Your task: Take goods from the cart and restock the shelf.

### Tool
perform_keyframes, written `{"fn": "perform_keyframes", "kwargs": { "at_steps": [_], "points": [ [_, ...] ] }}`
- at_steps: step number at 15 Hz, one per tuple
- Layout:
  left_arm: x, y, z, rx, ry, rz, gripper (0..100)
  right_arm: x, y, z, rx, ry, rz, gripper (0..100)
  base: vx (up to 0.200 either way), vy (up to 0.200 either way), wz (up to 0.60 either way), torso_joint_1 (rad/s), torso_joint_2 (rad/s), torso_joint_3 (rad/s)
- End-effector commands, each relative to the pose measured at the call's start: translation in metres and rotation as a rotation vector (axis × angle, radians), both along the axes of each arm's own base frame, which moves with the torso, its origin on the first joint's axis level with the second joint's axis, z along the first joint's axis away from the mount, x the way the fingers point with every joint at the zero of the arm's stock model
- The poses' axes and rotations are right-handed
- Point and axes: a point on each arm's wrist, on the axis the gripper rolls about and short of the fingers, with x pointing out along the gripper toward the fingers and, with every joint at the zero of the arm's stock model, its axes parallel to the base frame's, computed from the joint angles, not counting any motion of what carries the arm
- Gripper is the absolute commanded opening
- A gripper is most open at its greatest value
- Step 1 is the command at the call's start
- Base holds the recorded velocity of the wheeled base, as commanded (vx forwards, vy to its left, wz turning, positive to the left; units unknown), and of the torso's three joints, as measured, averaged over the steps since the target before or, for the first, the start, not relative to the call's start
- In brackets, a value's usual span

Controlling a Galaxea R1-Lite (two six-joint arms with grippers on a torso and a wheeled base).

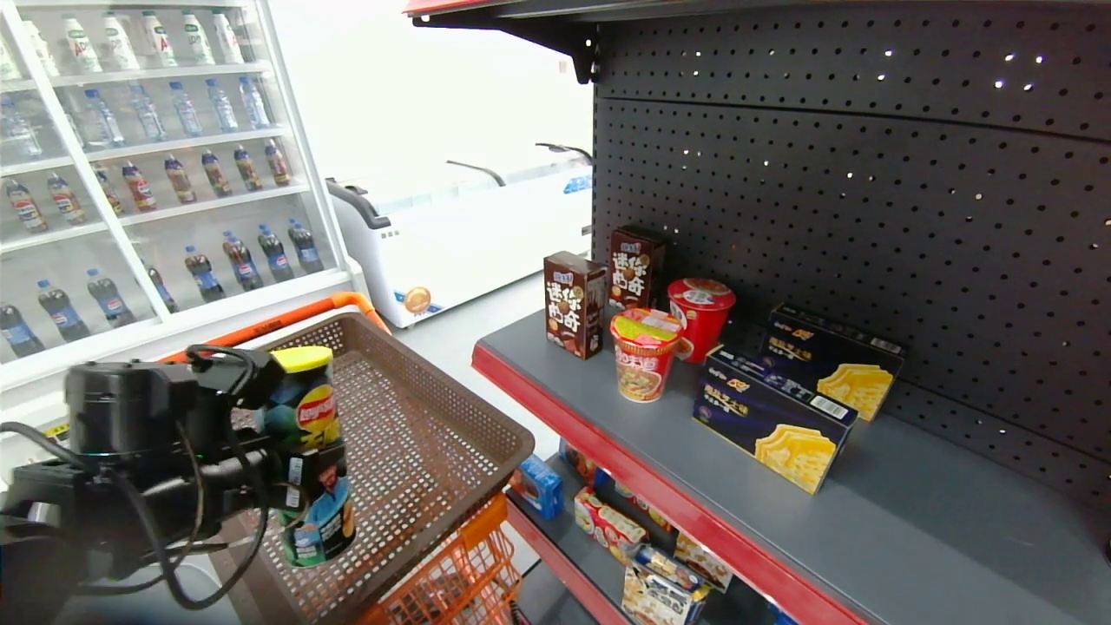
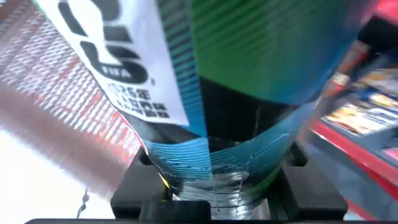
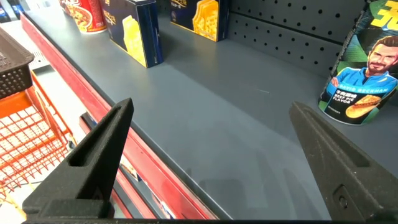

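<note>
A tall chip can (image 1: pixel 311 451) with a yellow lid is held upright in my left gripper (image 1: pixel 299 488), which is shut on its lower half above the cart's brown basket (image 1: pixel 451 425). In the left wrist view the can (image 2: pixel 205 93) sits between the black fingers (image 2: pixel 134 186). My right gripper (image 3: pixel 211 165) hangs open over the grey shelf board (image 3: pixel 217 106) with nothing between its fingers. A second chip can (image 3: pixel 359 68) stands on that board near the pegboard, apart from the gripper.
On the shelf (image 1: pixel 599 399) stand two brown boxes (image 1: pixel 573 304), two cup noodles (image 1: pixel 647 351) and two dark blue boxes (image 1: pixel 777 421). The board's right part is bare. Packets lie on the lower shelf (image 1: pixel 642 555). The cart's orange lower basket (image 1: pixel 451 577) hangs below.
</note>
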Motion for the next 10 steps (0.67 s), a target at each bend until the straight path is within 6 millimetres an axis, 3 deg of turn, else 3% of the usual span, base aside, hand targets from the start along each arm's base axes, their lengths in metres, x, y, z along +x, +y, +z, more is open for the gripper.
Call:
{"fn": "perform_keyframes", "kwargs": {
  "at_steps": [1,3,5,7,10],
  "points": [
    [-0.081,0.004,0.068,-0.035,-0.171,-0.014,0,0.0,0.0,0.0,0.0,0.001,0.0,100,0.0,0.0,0.0,0.0,0.0,0.0],
    [-0.1,0.006,0.064,-0.055,-0.195,-0.001,0,0.0,0.0,0.0,0.0,0.001,0.0,100,0.0,0.0,0.0,0.0,0.0,0.0],
    [-0.142,0.008,0.062,-0.075,-0.292,0.021,0,0.0,0.0,0.0,0.0,0.001,0.0,100,0.0,0.0,0.0,0.0,0.0,0.0],
    [-0.173,0.011,0.046,-0.058,-0.353,0.068,0,0.0,0.0,0.0,0.0,0.001,0.0,100,0.0,0.0,0.0,0.0,0.0,0.0],
    [-0.201,0.012,0.025,-0.06,-0.416,0.062,0,0.0,0.0,0.0,0.0,0.001,0.0,100,0.0,0.0,0.0,0.0,0.0,0.0]
  ]
}}
